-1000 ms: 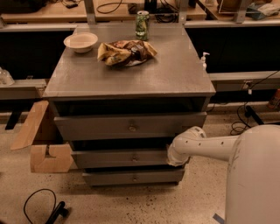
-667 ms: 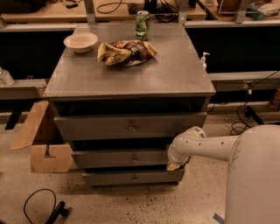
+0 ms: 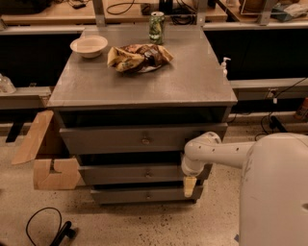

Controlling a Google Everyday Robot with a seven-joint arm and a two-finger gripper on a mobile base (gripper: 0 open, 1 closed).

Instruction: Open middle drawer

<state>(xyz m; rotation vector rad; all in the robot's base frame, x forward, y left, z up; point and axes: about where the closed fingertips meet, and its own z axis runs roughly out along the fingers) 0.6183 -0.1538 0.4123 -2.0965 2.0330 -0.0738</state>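
Down beside the middle drawer [image 3: 130,174], right end, hang the jaws; apart or together, unclear.

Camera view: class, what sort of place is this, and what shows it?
Probably a robotics lab or workshop: workbenches strung with cables behind a grey drawer cabinet, a cardboard box on the speckled floor, and the gripper hanging at the right end of the middle drawer.

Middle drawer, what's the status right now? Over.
Gripper low at right front of the cabinet, pointing down. Middle drawer looks partly open, knob untouched. Cardboard box sits left, out of the way.
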